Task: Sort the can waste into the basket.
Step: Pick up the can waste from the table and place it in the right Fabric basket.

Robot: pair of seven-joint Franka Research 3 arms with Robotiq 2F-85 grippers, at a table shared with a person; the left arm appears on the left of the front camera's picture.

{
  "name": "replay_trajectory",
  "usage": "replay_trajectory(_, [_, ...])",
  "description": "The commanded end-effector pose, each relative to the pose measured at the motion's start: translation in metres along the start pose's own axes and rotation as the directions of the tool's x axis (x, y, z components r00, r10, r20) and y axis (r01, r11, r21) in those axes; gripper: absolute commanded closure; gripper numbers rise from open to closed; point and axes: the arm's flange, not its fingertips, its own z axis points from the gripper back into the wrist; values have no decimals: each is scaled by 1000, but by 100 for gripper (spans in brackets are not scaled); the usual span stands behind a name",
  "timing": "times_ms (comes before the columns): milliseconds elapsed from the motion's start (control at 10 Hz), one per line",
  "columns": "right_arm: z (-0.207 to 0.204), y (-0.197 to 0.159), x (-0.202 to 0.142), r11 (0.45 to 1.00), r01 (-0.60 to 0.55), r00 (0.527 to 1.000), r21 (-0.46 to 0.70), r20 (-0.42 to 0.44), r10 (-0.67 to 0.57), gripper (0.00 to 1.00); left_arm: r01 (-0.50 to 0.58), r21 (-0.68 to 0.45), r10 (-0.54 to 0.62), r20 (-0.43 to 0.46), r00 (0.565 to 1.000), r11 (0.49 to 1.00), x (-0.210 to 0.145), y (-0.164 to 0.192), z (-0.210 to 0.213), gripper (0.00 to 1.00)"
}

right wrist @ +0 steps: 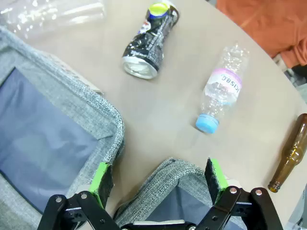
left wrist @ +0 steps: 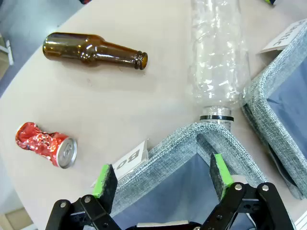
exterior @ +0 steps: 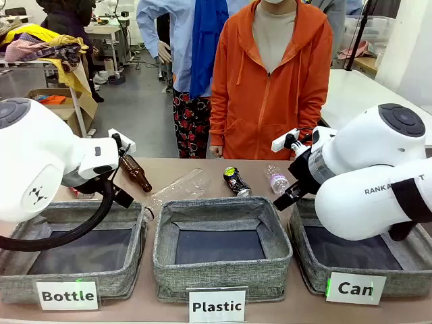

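A dented black can [exterior: 236, 181] with green-yellow print lies on the table behind the middle bin; in the right wrist view this black can [right wrist: 151, 40] lies ahead of my fingers. A crushed red can [left wrist: 45, 144] lies on the table in the left wrist view, to the left of my fingers. The basket [exterior: 405, 282] labelled "Can" stands at the front right. My right gripper [right wrist: 158, 179] hangs open over a corner of the basket's rim [right wrist: 165, 173]. Over a corner of the "Bottle" bin [left wrist: 192, 141], my left gripper [left wrist: 163, 179] is open too. Neither holds anything.
Grey "Bottle" [exterior: 128, 273] and "Plastic" [exterior: 223, 270] bins stand beside the basket. A brown glass bottle [exterior: 136, 173], a large clear plastic bottle [exterior: 179, 187] and a small blue-capped one [exterior: 277, 180] lie on the table. Another brown bottle [right wrist: 290, 153] lies nearby. A person in an orange hoodie [exterior: 270, 88] stands opposite.
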Motion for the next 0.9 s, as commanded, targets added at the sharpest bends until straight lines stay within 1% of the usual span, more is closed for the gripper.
replay_trajectory(0, [0, 0, 0, 1000, 0, 1000, 0, 0, 0, 0, 0, 0, 0, 1, 1000, 1000, 0, 0, 0, 0])
replay_trajectory(800, [0, 0, 0, 1000, 0, 1000, 0, 0, 0, 0, 0, 0, 0, 1, 1000, 1000, 0, 0, 0, 0])
